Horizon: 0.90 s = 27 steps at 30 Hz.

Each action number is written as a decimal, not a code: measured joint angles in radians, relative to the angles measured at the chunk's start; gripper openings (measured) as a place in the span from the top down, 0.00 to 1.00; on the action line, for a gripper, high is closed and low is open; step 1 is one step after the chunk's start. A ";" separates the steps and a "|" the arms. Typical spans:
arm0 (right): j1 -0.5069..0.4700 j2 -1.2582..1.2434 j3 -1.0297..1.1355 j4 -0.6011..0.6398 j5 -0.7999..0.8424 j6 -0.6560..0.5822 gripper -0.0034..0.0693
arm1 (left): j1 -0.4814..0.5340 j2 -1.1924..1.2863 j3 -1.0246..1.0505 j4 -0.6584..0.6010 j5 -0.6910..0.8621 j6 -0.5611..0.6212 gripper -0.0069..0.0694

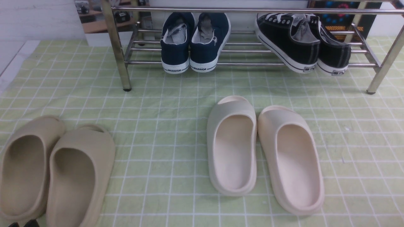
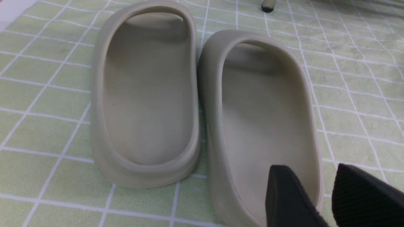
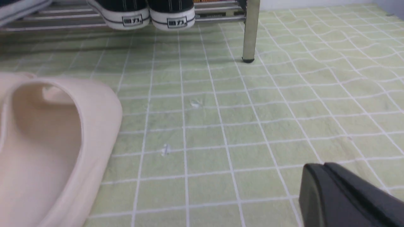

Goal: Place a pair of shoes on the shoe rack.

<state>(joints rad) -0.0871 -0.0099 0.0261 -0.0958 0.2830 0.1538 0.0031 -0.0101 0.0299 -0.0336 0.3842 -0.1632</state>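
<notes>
Both black sneakers of the pair rest on the lower bars of the chrome shoe rack [image 1: 246,64], at its right end. One shoe [image 1: 284,41] leans sideways against the other [image 1: 333,53]. Their white heels [image 3: 126,15] also show in the right wrist view, beside a rack leg [image 3: 251,31]. My right gripper [image 3: 323,165] is shut and empty, low over the cloth and well short of the rack. My left gripper [image 2: 311,168] is open, its black fingers [image 2: 290,195] near the tan slides. Only its tips [image 1: 22,224] show in the front view.
Navy WARRIOR sneakers [image 1: 195,41] sit on the rack's left part. Two tan slides [image 1: 53,170] lie at the front left. Two cream slides [image 1: 262,151] lie in the middle front. A green checked cloth [image 1: 157,104] covers the surface.
</notes>
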 joint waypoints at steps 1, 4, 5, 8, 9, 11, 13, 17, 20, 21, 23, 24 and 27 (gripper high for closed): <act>-0.001 0.000 0.000 0.012 0.012 -0.024 0.96 | 0.000 0.000 0.000 0.000 0.000 0.000 0.60; -0.001 0.000 0.000 0.031 0.037 -0.060 0.96 | 0.000 0.000 0.000 0.000 0.000 0.000 0.60; -0.001 0.000 0.000 0.039 0.048 -0.075 0.96 | 0.000 0.000 0.000 0.000 0.000 0.000 0.60; -0.001 0.000 -0.003 0.047 0.072 -0.081 0.96 | 0.000 0.000 0.000 0.000 0.000 0.000 0.60; -0.001 0.000 -0.004 0.047 0.076 -0.081 0.96 | 0.000 0.000 0.000 0.000 0.000 0.000 0.60; -0.001 0.000 -0.006 0.050 0.087 -0.083 0.96 | 0.000 0.000 0.000 0.000 0.000 0.000 0.60; -0.001 0.000 -0.007 0.051 0.091 -0.084 0.96 | 0.000 0.000 0.000 0.000 0.000 0.000 0.60; -0.001 0.000 -0.008 0.053 0.095 -0.084 0.96 | 0.000 0.000 0.000 0.000 0.000 0.000 0.60; -0.001 0.000 -0.008 0.053 0.095 -0.084 0.96 | 0.000 0.000 0.000 0.000 0.000 0.000 0.60; -0.001 0.000 -0.009 0.054 0.098 -0.084 0.96 | 0.000 0.000 0.000 0.000 0.000 0.000 0.60; -0.001 0.000 -0.009 0.054 0.098 -0.084 0.96 | 0.000 0.000 0.000 0.000 0.000 0.000 0.60; -0.001 0.000 -0.009 0.054 0.098 -0.084 0.96 | 0.000 0.000 0.000 0.000 0.000 0.000 0.60; -0.001 0.000 -0.009 0.054 0.098 -0.084 0.95 | 0.000 0.000 0.000 0.000 0.000 0.000 0.60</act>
<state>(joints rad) -0.0879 -0.0099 0.0169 -0.0415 0.3806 0.0698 0.0031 -0.0101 0.0299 -0.0336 0.3842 -0.1632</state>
